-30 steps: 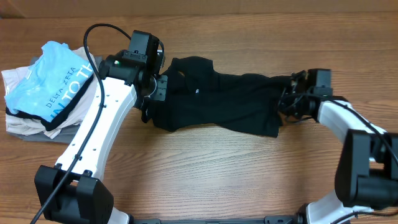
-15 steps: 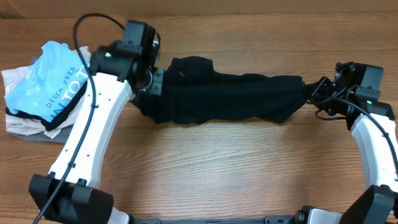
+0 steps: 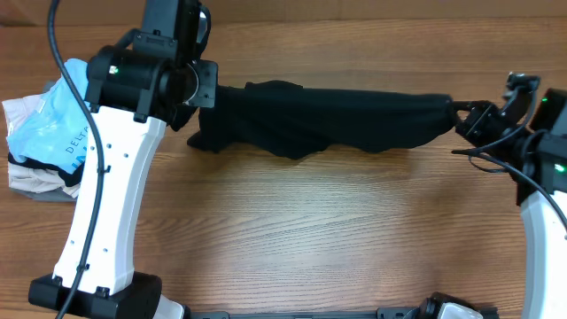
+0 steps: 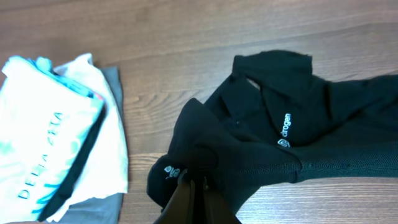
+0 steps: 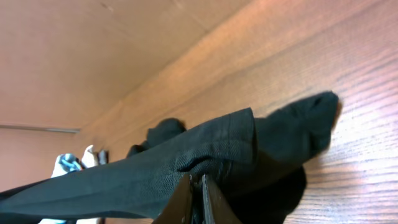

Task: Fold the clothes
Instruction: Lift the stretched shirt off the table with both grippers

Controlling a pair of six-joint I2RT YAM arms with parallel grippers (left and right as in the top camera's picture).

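I saw that the shirt (image 3: 328, 120) was black. It had tiny white letters (image 4: 283, 123) on it, with a little round white mark beside them. The table (image 3: 310, 239) was brown wood with thin darker lines running across it. The light-blue shirt (image 3: 53, 133) had dark blue letters. Under it I saw a white cloth (image 3: 19, 113) and a grey cloth (image 4: 115, 84). The left arm (image 3: 111, 204) was white with black parts at the top. The right arm (image 3: 536, 239) was white and black too. The cable (image 3: 55, 44) was black.
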